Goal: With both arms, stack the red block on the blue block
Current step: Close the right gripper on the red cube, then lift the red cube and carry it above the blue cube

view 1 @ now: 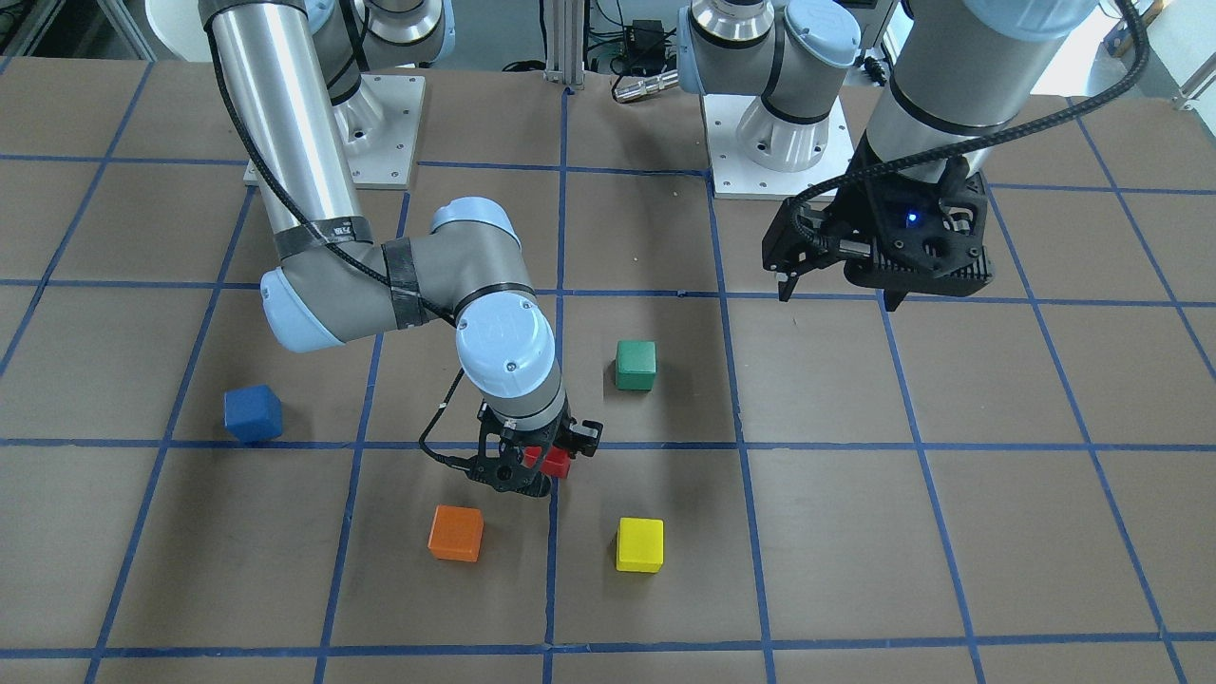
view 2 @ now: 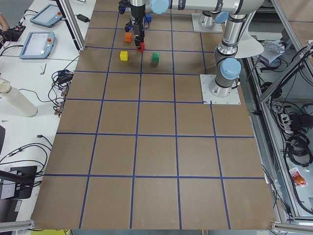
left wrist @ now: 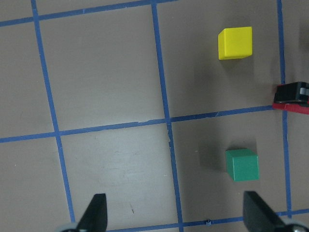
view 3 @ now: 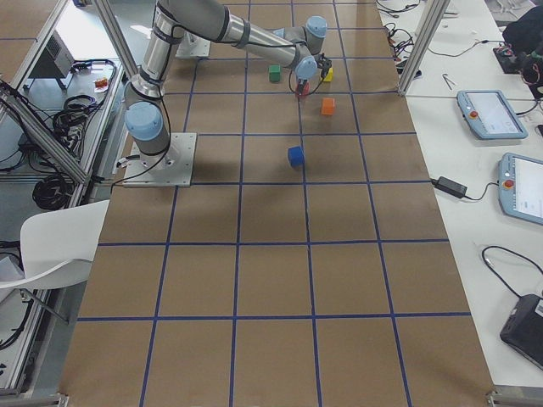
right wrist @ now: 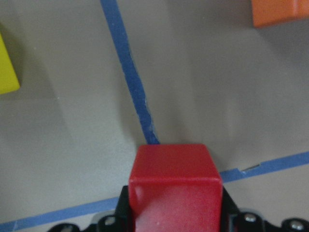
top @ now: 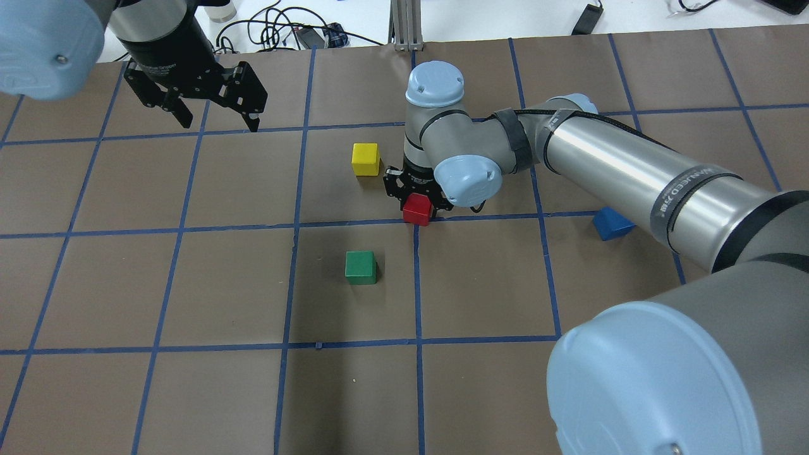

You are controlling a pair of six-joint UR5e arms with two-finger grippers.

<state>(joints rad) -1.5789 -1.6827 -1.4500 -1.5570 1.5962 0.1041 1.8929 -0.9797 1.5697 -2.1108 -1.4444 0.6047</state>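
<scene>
My right gripper (view 1: 543, 465) is closing around the red block (view 1: 551, 462), low over a blue tape crossing near the middle of the table. The red block also shows in the overhead view (top: 418, 209) and fills the bottom of the right wrist view (right wrist: 174, 183). The blue block (view 1: 253, 414) sits alone on the table on the right arm's side, partly hidden behind that arm in the overhead view (top: 612, 222). My left gripper (view 1: 836, 290) (top: 218, 120) is open and empty, high above the table and well away from both blocks.
A green cube (view 1: 635, 366) sits towards the robot from the red block. A yellow cube (view 1: 639, 544) and an orange cube (view 1: 455, 533) sit on its far side. The table (view 1: 950, 532) is brown with a blue tape grid.
</scene>
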